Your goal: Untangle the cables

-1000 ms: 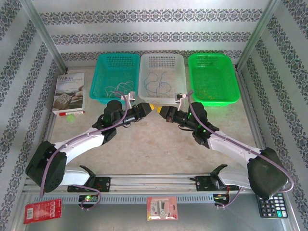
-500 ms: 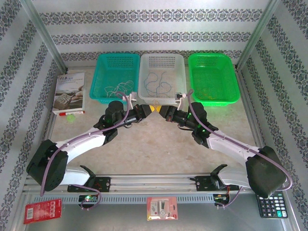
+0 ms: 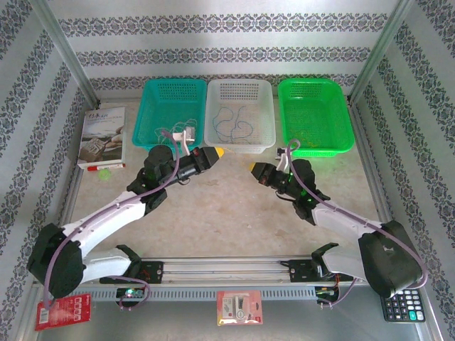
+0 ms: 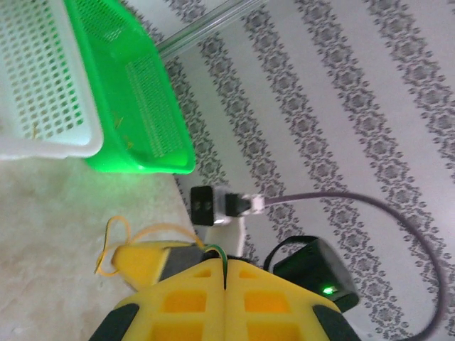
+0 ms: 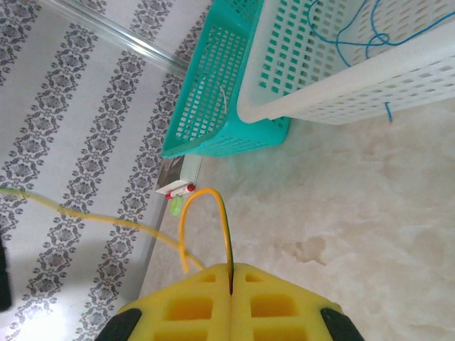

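L gripper (image 4: 225, 271) clamped tight on thin yellow wire (image 5: 202, 190); R gripper (image 5: 231, 277) pinching it too, prob. same strand. Dark bluish wire (image 3: 236, 126) lying in white mesh plastic basket (image 3: 238, 143).

Yellow cable (image 5: 202, 190): its end hidden inside the right gripper (image 5: 231, 270).
White basket (image 4: 43, 85): cut off at the left edge.

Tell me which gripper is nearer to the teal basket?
Left. The left gripper is just in front of the teal basket's near right corner; the right gripper is farther right, in front of the white basket. Both are shut on the yellow cable.
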### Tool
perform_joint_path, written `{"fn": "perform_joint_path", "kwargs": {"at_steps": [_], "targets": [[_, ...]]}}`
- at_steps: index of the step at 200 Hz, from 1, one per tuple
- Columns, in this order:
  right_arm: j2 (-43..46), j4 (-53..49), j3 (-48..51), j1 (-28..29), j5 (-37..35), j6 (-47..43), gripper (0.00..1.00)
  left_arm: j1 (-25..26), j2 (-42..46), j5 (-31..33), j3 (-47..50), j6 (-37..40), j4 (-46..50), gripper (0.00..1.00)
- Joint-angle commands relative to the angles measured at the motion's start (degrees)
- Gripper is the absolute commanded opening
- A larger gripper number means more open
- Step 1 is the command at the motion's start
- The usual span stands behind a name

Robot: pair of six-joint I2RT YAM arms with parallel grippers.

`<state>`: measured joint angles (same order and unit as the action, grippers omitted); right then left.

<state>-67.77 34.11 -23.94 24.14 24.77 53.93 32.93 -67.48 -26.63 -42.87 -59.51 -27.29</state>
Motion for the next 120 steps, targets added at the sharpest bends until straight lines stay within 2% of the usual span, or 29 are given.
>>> {"fn": "perform_joint_path", "kwargs": {"at_steps": [1,29,52,71,85,120], "targets": [[1.8,1.6,1.7,-1.8,-1.2,0.5,0.0,0.5,1.4,1.0,-2.1,2.5,2.2,0.0],[4.3,0.9,2.9,-6.9,-2.3,2.2,0.0,0.5,2.3,1.7,-2.2,3.4,3.6,0.0],[6.7,-1.7,-0.3,-11.7,-2.4,2.3,0.0,0.5,1.8,1.3,-1.7,4.7,5.4,0.0],[8.4,-6.7,-5.0,-14.0,-5.8,-0.2,0.0,0.5,1.0,1.0,-1.0,6.3,6.8,0.26],[8.4,-10.6,-9.0,-15.8,-9.6,-2.8,0.0,0.5,1.2,1.8,-0.3,7.6,8.1,0.54],[3.5,-16.7,-18.1,-20.9,-18.3,-8.4,0.0,0.2,4.1,4.9,0.3,11.8,15.0,0.92]]}}
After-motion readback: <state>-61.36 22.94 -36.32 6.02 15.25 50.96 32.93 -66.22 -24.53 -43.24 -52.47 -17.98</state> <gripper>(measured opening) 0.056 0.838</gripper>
